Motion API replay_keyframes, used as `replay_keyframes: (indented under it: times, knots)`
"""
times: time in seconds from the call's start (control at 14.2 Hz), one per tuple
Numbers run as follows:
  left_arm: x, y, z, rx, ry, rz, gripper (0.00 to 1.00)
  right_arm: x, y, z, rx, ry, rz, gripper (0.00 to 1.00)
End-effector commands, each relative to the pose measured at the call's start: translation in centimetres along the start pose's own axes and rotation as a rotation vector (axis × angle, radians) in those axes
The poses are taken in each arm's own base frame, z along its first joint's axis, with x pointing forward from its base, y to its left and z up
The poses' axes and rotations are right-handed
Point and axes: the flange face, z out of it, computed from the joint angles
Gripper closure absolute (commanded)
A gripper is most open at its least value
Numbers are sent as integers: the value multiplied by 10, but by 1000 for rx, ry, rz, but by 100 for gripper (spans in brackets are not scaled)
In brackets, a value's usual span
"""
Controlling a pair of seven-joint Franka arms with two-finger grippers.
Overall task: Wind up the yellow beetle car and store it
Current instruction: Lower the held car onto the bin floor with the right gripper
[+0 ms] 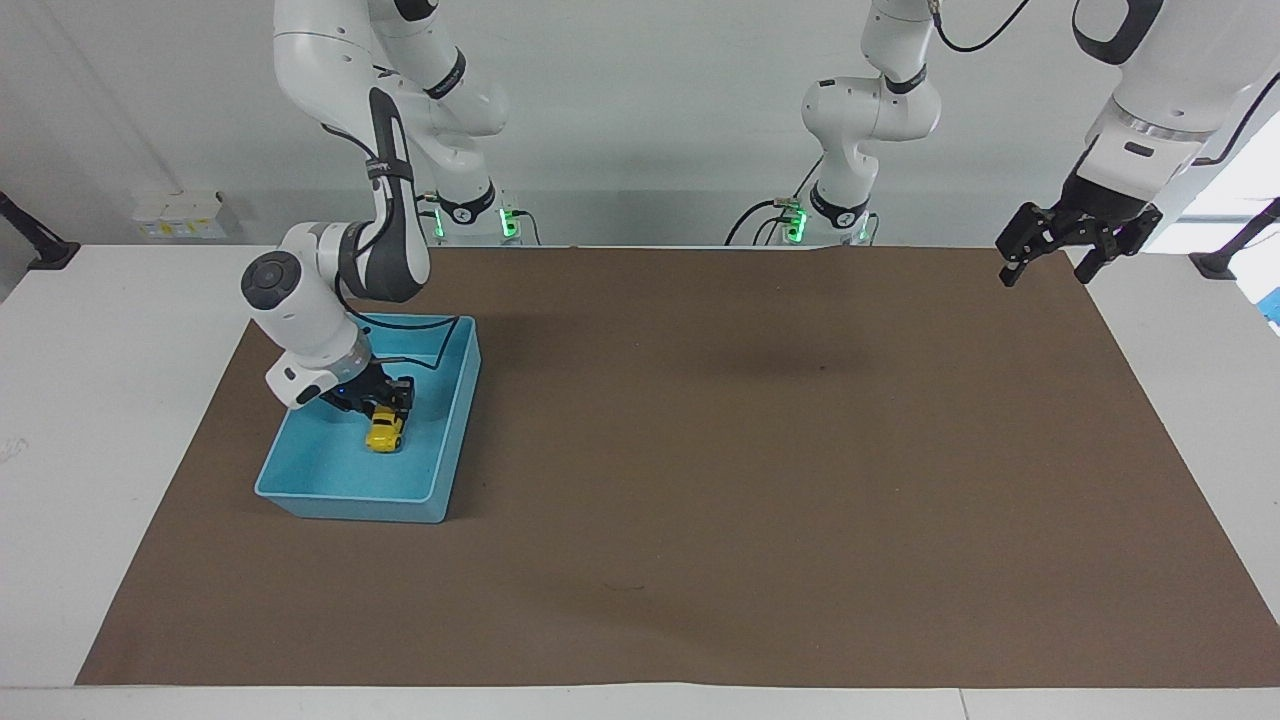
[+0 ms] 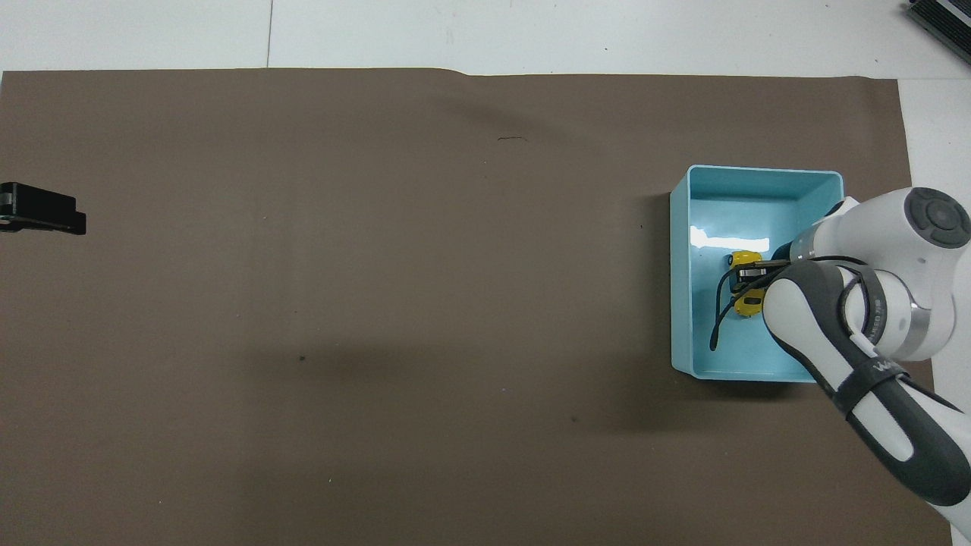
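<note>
Now the big brown paper mat [image 1: 700, 450] covers the white table [image 1: 110, 400]. On it, at the right arm's end, sits the light blue plastic tray [image 1: 452, 420]. Down inside the tray, the right gripper [image 1: 380, 408] has its fingers clamped on the tiny yellow beetle car [image 1: 383, 434]. Over the mat's edge at the left arm's end, the left gripper [image 1: 1050, 262] waits with fingers apart.

One yellow beetle car [image 1: 384, 432], one blue tray [image 1: 300, 488], one brown mat [image 1: 700, 450], one white table [image 1: 100, 400], two Franka arms, two grippers.
</note>
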Motion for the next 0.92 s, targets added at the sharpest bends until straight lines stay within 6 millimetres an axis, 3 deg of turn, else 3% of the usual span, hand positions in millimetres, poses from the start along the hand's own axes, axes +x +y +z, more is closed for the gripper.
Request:
replay_keyframes:
  times: [0.0, 0.07, 0.28, 0.49, 0.85]
  knots:
    - [-6, -3, 2, -6, -11, 4, 0, -2, -3, 1, 12, 19, 8, 41]
    - [-6, -2, 2, -6, -11, 5, 0, -1, -8, 1, 12, 17, -4, 0]
    - [-6, -2, 2, -7, -12, 5, 0, 2, -10, -9, 12, 25, 16, 0]
    - [-6, -16, 4, -7, -15, -16, 0, 7, -12, -31, -4, 47, 19, 0]
    - [-6, -14, 3, -7, -14, -12, 0, 26, -9, -88, -64, 62, -19, 0]
